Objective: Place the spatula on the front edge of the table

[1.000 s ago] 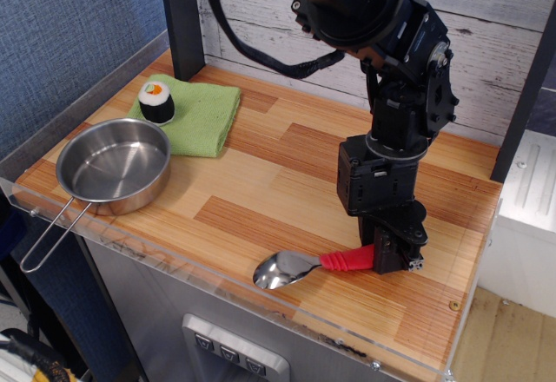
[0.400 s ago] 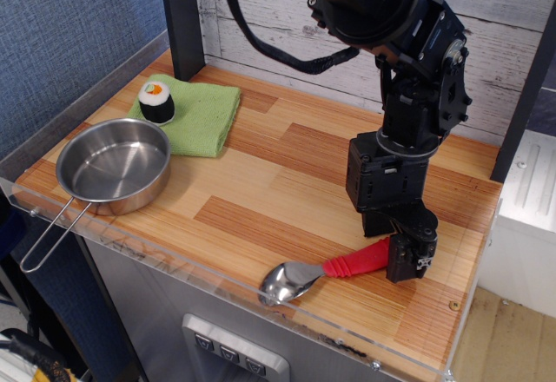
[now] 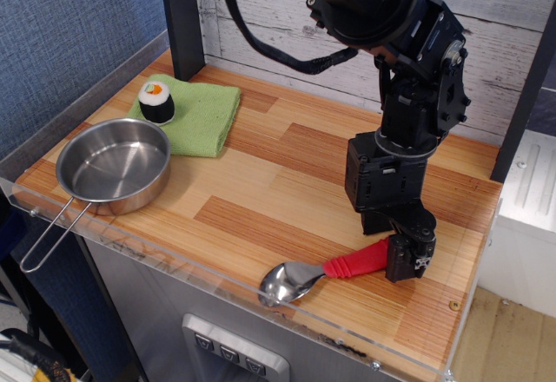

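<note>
Observation.image: spatula (image 3: 326,273) lies along the table's (image 3: 261,182) front edge, bowl left; gripper (image 3: 403,259) grasps its handle.

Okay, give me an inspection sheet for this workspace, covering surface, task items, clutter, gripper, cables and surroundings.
Surface: wood-plank table with a clear acrylic rim, on a grey base.
Job's things: spatula lying near the front edge, silver bowl toward the rim, red handle toward the arm.
Clutter: steel pan at front left, wire handle overhanging the edge; green cloth at the back left with a sushi roll on it.
Grippers: gripper down at the handle's end; jaw state cannot be told.
Cables: black cable looping behind the arm.
Surroundings: blue wall left, whitewashed plank wall behind.
</note>
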Controlling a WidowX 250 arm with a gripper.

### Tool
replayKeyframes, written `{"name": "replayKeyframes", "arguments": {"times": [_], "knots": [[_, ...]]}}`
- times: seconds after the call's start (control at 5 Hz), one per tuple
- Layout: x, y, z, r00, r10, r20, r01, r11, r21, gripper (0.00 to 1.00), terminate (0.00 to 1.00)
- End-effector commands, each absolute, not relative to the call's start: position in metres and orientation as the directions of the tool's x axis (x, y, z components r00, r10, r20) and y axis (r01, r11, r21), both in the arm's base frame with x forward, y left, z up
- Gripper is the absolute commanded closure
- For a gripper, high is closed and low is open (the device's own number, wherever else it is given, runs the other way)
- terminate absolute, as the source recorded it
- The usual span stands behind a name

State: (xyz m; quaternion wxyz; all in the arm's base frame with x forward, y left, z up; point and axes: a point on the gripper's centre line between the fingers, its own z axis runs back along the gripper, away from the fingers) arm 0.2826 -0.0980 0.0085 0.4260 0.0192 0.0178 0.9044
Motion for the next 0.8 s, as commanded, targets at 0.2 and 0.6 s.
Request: {"name": "replayKeyframes", "arguments": {"times": [0.2,0.6], "knots": [[0.284,-0.073,0.106,-0.646,0.751,-0.141,-0.756,-0.654,-0.024,0.00,0.00],[0.257,-0.056,0.183,-0.663,0.714,-0.227,-0.715,-0.693,-0.091,0.00,1.00]]}}
